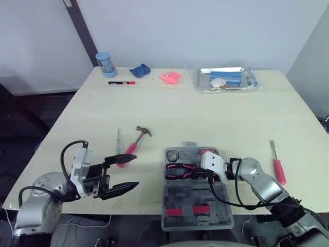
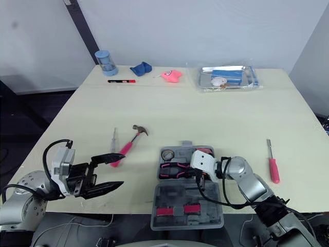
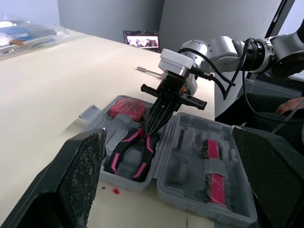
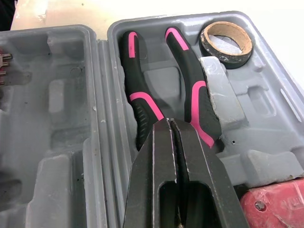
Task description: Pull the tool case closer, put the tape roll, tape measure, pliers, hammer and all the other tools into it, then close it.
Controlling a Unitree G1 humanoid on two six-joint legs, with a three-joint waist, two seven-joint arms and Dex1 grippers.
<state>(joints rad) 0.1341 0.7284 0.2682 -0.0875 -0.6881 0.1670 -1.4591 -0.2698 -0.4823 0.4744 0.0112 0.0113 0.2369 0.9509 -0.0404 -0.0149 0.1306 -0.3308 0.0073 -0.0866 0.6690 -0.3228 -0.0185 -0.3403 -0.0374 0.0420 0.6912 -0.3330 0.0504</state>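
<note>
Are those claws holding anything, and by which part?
Nothing is held. The left gripper is open and empty; the right gripper is shut, its tips over the pliers in the case.

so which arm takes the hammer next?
Left. The left fingers are open, on the hammer's side but well above it. The right fingers are shut over the pliers inside the case, farther from it.

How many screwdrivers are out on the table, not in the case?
2. A slim screwdriver lies just left of the hammer; a pink-handled screwdriver lies right of the tool case. A red-and-black stick near the far edge might be another; too small to tell.
</note>
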